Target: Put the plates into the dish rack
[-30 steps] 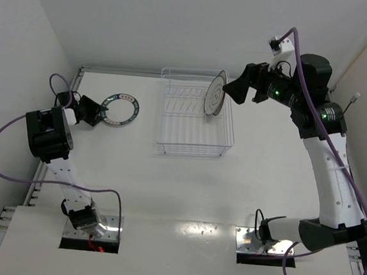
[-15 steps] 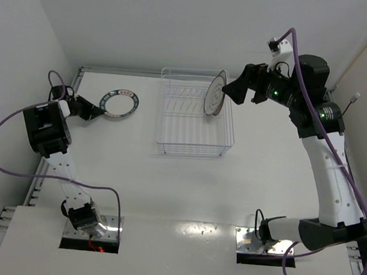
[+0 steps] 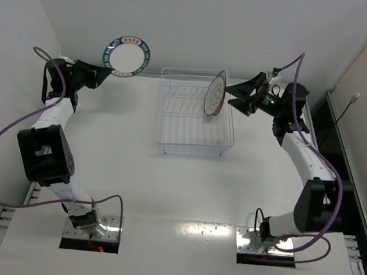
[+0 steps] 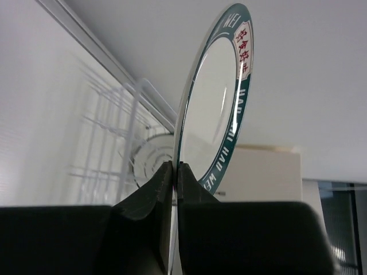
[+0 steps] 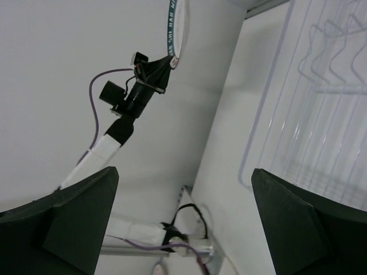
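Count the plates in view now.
3. A teal-rimmed plate held aloft in the left gripper, far left; two plates upright in the dish rack, right side. Others may be out of view.

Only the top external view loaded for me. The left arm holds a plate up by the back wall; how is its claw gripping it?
Observer: In the left wrist view the left claw is shut on the lifted plate, one jaw on each face, pinching the rim.
Operator: What is on that rim? I see only a dark ring.
Observer: A teal band with white lettering and red characters.
Operator: And the right claw beside the racked plates?
Observer: Its wrist view shows the jaws wide apart with nothing between them.
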You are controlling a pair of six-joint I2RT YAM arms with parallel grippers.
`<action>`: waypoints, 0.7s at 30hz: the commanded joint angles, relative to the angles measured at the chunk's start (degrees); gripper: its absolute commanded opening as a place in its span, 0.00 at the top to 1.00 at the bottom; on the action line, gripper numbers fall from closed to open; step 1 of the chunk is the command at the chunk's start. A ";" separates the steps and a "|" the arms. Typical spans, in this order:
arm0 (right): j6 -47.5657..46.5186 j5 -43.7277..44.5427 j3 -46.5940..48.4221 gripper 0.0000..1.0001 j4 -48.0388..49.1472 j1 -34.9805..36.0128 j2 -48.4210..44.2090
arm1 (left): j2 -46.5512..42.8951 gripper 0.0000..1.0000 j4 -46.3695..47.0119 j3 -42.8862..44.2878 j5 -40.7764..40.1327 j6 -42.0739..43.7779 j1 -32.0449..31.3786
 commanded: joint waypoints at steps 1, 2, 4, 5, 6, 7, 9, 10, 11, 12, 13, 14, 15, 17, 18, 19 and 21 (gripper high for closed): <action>9.79 -4.21 1.01 0.00 13.81 -0.11 -2.01 | -5.23 1.00 4.55 -1.82 3.50 -3.88 -3.42; 7.51 -2.72 1.02 0.00 12.27 -0.11 -2.02 | -6.11 1.00 1.93 -1.82 3.50 -3.18 -4.29; 7.49 -2.01 1.02 0.00 11.73 -0.11 -2.02 | -7.35 1.00 1.37 -1.82 4.20 -1.95 -7.36; 8.10 -1.39 1.02 0.00 12.43 0.50 -1.32 | -7.35 1.00 1.37 -1.82 4.73 -1.94 -8.60; 8.10 -0.60 0.49 0.00 12.96 0.51 0.25 | -7.96 1.00 0.68 -1.82 5.52 -1.33 -11.13; 8.62 -0.59 0.49 0.00 12.96 1.03 1.14 | -7.97 1.00 0.67 -1.82 5.52 -0.54 -12.55; 8.63 0.89 0.49 0.00 12.96 2.52 4.38 | -8.58 1.00 -0.47 -1.11 6.23 0.25 -15.54; 8.63 1.51 1.27 0.00 12.96 3.14 5.79 | -8.58 1.00 -1.00 -0.59 6.75 1.13 -18.42; 8.63 1.52 2.06 0.00 13.83 4.45 7.46 | -8.58 1.00 -1.52 -0.59 6.75 1.14 -19.85; 8.63 1.52 3.38 0.00 13.84 5.24 9.39 | -8.58 1.00 -1.53 -0.59 6.75 1.75 -21.17; 8.11 1.52 6.96 0.00 12.97 6.21 13.24 | -8.58 1.00 -1.53 -0.59 7.36 1.75 -23.88; 7.58 1.52 9.17 0.00 11.83 7.26 15.36 | -8.58 1.00 -1.53 -0.59 7.37 1.75 -25.30; 5.75 1.52 13.89 0.00 9.82 9.62 17.56 | -8.58 1.00 -1.01 -0.59 8.33 1.75 -26.88; 2.49 1.52 19.27 0.00 -2.07 12.62 24.91 | -7.88 1.00 0.13 -0.59 9.03 1.14 -31.45; 1.00 0.56 22.43 0.27 -3.02 13.16 27.05 | -7.88 1.00 2.23 -0.59 9.91 1.14 -32.51; 3.33 -0.32 21.50 0.68 1.14 13.16 28.29 | -7.88 1.00 2.25 -0.59 10.53 0.53 -33.30; 7.21 1.24 17.03 1.00 9.09 12.21 27.44 | -7.88 1.00 0.68 -1.19 11.68 1.13 -33.31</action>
